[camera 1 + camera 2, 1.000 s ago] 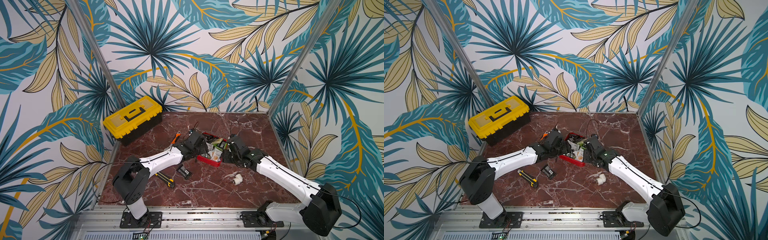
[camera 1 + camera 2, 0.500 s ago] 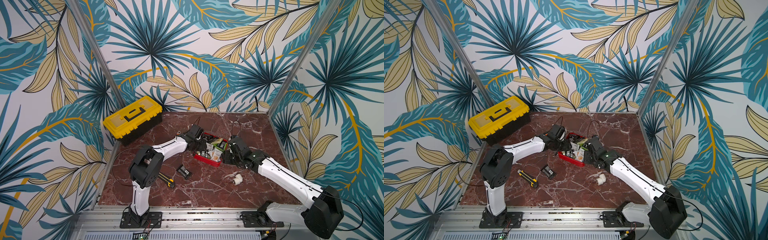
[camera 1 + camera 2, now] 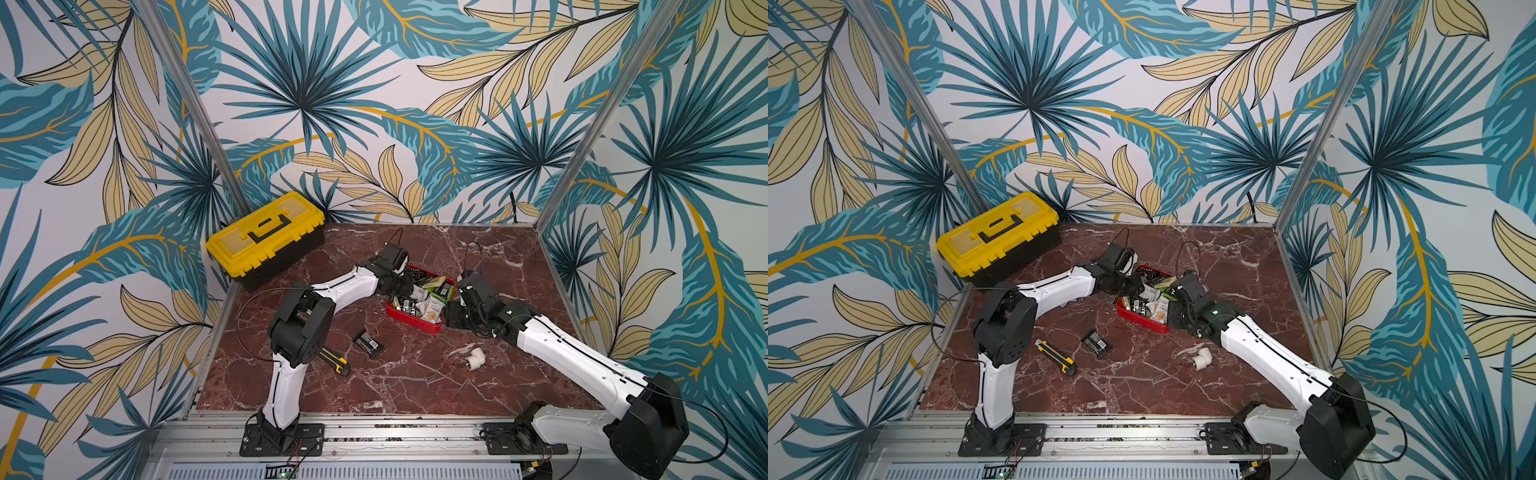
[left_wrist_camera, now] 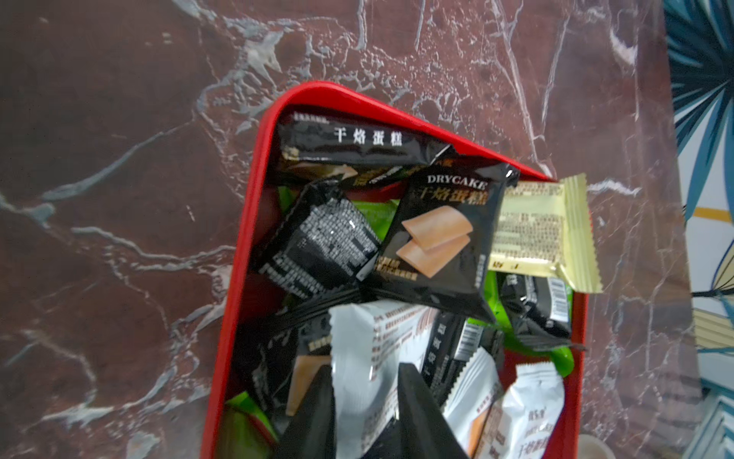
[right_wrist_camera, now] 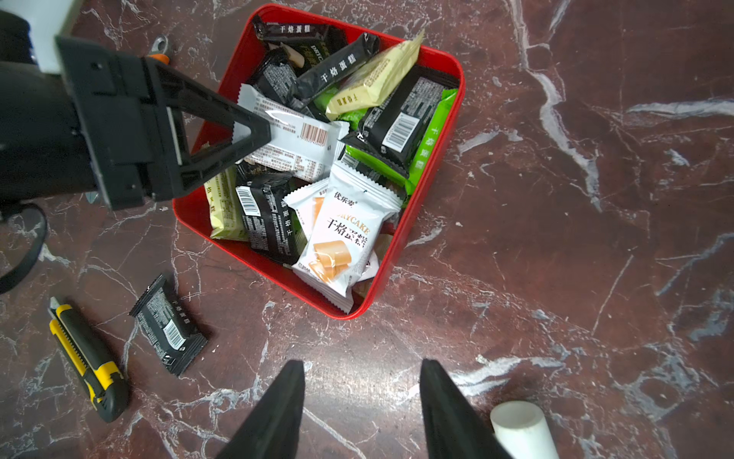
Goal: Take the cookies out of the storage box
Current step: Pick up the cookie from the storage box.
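Note:
The storage box is a shallow red tray on the marble, piled with cookies in black, green, white and cream wrappers. My left gripper reaches in over the box's left wall. Its two fingers press on either side of a white cookie packet that lies on the pile. My right gripper hangs open over bare marble just off the box's near right corner, with nothing between its fingers. One black cookie packet lies on the table in front of the box.
A yellow-black utility knife lies near the left arm's base. A white pipe elbow sits close beside my right gripper's finger. The yellow-lidded toolbox stands in the back left corner.
The left arm raised its elbow and reached from the box's left side in over the pile, and its jaws narrowed onto the white packet. The right arm has barely moved.

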Available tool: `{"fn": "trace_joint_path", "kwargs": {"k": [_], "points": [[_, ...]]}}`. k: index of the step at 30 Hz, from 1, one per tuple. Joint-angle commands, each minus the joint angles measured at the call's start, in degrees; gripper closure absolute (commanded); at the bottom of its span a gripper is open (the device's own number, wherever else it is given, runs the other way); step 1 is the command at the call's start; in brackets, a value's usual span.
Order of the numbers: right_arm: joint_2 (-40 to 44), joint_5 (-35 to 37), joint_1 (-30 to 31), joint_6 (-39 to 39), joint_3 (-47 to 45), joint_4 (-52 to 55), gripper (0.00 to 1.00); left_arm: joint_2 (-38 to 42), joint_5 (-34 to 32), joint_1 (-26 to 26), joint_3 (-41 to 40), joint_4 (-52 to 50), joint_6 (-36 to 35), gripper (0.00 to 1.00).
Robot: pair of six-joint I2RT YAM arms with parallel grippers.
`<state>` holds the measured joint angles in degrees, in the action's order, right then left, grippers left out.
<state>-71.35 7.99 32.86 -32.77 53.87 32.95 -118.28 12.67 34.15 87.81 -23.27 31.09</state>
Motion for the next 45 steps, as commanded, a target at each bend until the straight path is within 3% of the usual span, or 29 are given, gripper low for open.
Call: {"fn": "trace_joint_path", "kwargs": {"k": [1,14,23,31,40,45], "points": [[0.77,-0.53,-0.30,-0.53,-1.31,0.89,0.48,-0.50,1.17,-0.23,2.80,-0.08,-0.63,0.78],[1.03,-1.02,-0.28,-0.62,-1.40,0.90,0.48,1.23,2.67,-0.23,1.46,2.24,0.23,0.98],[2.65,-1.39,-0.27,-1.08,-1.40,0.98,0.48,10.21,2.64,-0.46,-5.93,9.41,5.46,1.00],[3.32,-2.71,-0.28,-1.24,-0.96,0.98,0.48,23.67,-2.39,-0.69,-22.29,18.61,16.63,1.00],[2.32,-4.77,-0.31,-1.70,-0.61,0.90,0.48,47.92,-21.87,-0.68,-52.12,25.27,37.46,1.00],[1.27,-6.25,-0.32,-2.04,-0.69,-0.09,0.48,55.13,-28.96,-0.81,-61.36,26.74,43.64,1.00]]}}
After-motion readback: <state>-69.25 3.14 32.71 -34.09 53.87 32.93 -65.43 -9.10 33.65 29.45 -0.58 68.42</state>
